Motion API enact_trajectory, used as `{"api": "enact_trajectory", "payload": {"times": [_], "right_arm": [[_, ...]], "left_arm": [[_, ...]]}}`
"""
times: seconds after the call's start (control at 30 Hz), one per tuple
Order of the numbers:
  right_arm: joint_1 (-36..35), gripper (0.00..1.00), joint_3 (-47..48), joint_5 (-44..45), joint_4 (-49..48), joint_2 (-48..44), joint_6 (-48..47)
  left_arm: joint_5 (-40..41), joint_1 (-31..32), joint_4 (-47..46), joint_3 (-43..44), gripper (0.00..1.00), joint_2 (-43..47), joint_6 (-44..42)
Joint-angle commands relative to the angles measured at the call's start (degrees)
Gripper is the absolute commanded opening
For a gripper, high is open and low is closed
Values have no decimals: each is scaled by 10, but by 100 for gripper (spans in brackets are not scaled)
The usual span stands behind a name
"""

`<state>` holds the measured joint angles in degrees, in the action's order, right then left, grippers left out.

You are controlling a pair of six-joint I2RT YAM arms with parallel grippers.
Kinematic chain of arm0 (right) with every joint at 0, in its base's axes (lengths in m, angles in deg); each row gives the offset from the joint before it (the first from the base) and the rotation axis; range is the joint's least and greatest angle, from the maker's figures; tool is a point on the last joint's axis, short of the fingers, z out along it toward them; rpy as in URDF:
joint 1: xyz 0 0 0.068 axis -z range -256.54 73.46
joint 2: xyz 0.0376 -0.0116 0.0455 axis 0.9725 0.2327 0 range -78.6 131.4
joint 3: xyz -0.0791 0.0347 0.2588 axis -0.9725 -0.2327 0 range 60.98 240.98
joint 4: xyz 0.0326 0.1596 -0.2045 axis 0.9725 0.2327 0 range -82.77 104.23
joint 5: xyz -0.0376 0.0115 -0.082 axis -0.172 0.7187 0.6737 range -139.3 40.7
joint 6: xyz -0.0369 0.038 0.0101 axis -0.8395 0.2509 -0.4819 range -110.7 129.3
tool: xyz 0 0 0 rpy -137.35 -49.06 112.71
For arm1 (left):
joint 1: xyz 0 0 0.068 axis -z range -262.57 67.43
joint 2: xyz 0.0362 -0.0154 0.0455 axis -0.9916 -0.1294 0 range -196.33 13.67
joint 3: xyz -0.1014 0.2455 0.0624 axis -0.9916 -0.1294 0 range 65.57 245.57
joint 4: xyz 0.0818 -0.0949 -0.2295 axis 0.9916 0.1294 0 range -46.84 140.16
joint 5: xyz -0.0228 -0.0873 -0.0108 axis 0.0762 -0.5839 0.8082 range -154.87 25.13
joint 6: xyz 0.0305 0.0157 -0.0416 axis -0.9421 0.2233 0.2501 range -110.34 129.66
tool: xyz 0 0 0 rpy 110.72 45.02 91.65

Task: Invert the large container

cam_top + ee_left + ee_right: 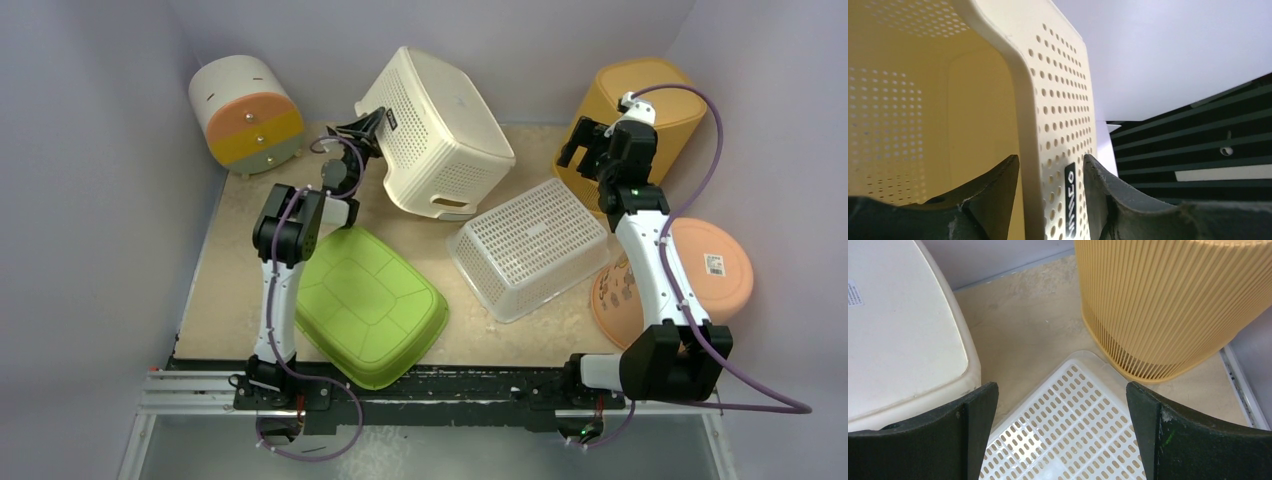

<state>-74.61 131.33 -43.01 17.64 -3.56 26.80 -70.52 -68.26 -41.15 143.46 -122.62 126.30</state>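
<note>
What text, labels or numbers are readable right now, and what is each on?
Nothing reads clearly.
Black tag on the cream perforated plastic basket: sideways white letters, cropped, unreadable.
White sticker on its base: too small.
Printed label on the round peach plastic lid: too small.

large cream perforated container [440, 130], tipped, base upward

Front centre, green tub [370, 305]; just right of it, white basket [530, 250]; ribbed yellow bin [665, 95] behind; orange dish [720, 268] far right; small three-drawer chest (upright) back left.
</note>
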Motion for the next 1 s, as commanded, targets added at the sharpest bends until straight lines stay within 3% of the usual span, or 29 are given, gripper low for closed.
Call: {"api": "enact_trajectory", "payload": {"times": [0.0,0.37,0.97], "right_arm": [[2,100,11,-2,-19,-6,-3],[3,100,12,-5,-24,1,2],[3,100,12,-5,-25,1,3]], "left_arm": [[-40,-7,42,26,48,20,-47],[-61,-27,206,-1,47,61,-115],[-66,-43,492,57,46,95,-292]]}}
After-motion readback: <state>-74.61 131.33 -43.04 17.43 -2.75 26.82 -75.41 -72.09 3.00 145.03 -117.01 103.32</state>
